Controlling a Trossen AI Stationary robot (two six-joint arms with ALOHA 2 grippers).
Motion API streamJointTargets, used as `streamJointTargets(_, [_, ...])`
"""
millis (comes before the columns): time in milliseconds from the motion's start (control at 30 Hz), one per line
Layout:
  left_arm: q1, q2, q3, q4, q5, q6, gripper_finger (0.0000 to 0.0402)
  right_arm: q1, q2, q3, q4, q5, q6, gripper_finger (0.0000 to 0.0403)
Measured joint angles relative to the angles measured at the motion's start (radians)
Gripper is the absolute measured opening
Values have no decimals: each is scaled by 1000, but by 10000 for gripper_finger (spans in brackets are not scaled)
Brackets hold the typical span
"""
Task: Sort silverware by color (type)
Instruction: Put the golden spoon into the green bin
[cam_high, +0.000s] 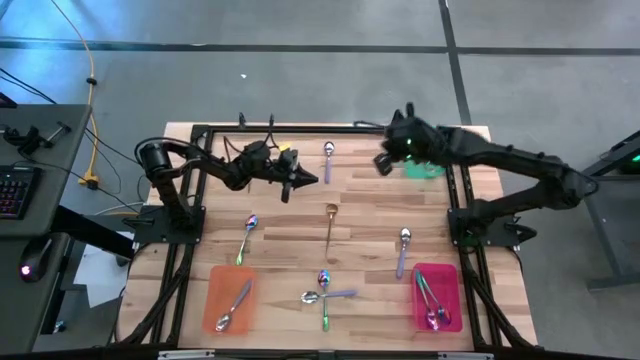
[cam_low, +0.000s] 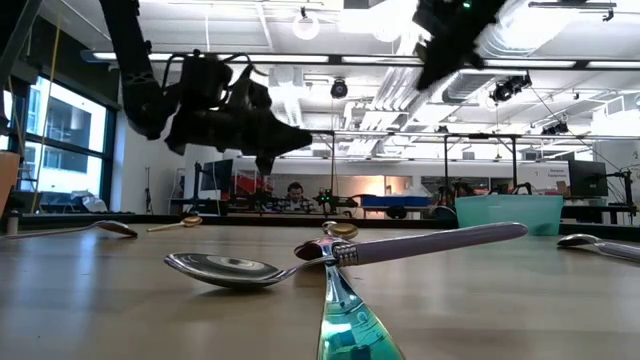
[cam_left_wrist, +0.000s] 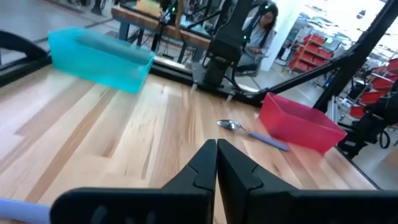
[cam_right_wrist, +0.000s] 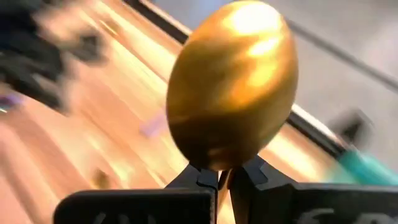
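My right gripper (cam_high: 384, 160) hangs above the table's far right part, beside the green tray (cam_high: 425, 169), shut on a gold spoon (cam_right_wrist: 231, 81) whose bowl fills the right wrist view. My left gripper (cam_high: 303, 180) is shut and empty, raised over the far middle of the table (cam_low: 285, 140). Lying flat on the wood are a silver spoon with a purple handle (cam_high: 327, 154), a gold spoon (cam_high: 330, 225), a rainbow spoon (cam_high: 247, 238), another purple-handled spoon (cam_high: 403, 250) and a crossed cluster (cam_high: 325, 294). My right gripper pinches the gold spoon between its two fingers (cam_right_wrist: 205, 177) at the neck just below the bowl (cam_right_wrist: 217, 163). The bowl stands out beyond the fingertips and the spoon is lifted clear of the table. The handle is hidden behind the fingers.
An orange tray (cam_high: 212, 290) at the near left holds one spoon. A pink tray (cam_high: 452, 285) at the near right holds a few spoons. Black frame rails run along the table's left, right and far sides. A person sits in the room beyond the far edge.
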Motion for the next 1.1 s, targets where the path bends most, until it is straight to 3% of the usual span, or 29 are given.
streamJointTargets(167, [-1,0,-43,91,-2,-1,1,-212,-1,39,-310,-83,20,0])
streamJointTargets(333, [-1,0,-55,117,-3,-7,0,-443,16,-51,-283,-177,-95,0])
streamJointTargets(467, [-4,0,-55,117,-3,-24,0,-565,62,-103,-204,-231,-185,0])
streamJointTargets(700, [-17,0,-55,117,-18,-7,0,-655,214,-145,-185,-220,-273,0])
streamJointTargets(1100, [-22,0,-55,115,-48,1,0,-687,396,-145,-119,-184,-316,0])
